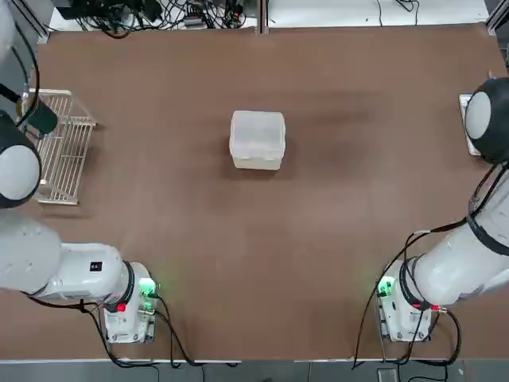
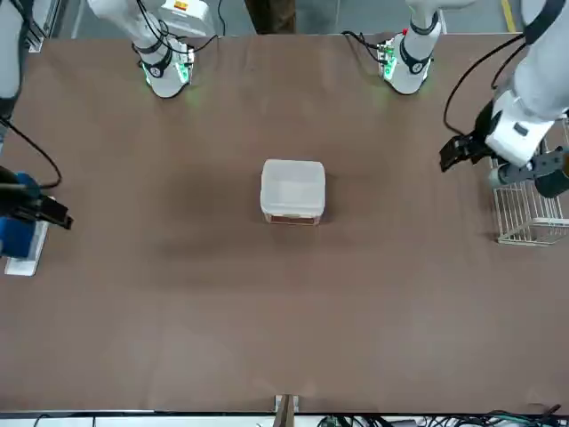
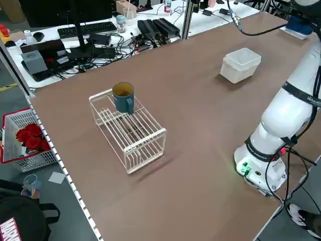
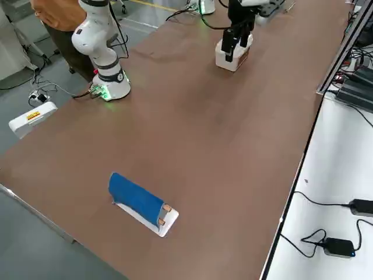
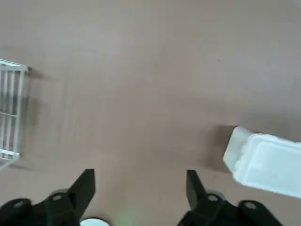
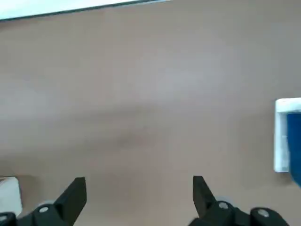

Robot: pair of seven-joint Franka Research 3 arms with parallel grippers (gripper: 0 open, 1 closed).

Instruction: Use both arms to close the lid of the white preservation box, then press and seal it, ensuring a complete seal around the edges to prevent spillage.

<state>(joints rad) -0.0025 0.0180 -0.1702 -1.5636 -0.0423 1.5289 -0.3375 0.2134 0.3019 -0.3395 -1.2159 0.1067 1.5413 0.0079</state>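
Note:
The white preservation box (image 1: 257,139) stands near the middle of the brown table, and the lid (image 2: 292,181) lies flat on top of it. Neither gripper touches it. In the front view my left gripper (image 2: 455,153) hangs open above the table well off to the box's side, near the wire rack. Its wrist view shows the two fingers apart with the box (image 5: 265,162) off to one side. My right gripper (image 2: 53,213) is open too, at the opposite table edge by a blue object. Only a corner of the box (image 6: 9,193) shows in its wrist view.
A white wire rack (image 3: 128,128) holding a teal mug (image 3: 123,96) sits on the robot's left side of the table. A blue object on a white board (image 4: 137,198) lies at the right edge. Cables and equipment line the far edge.

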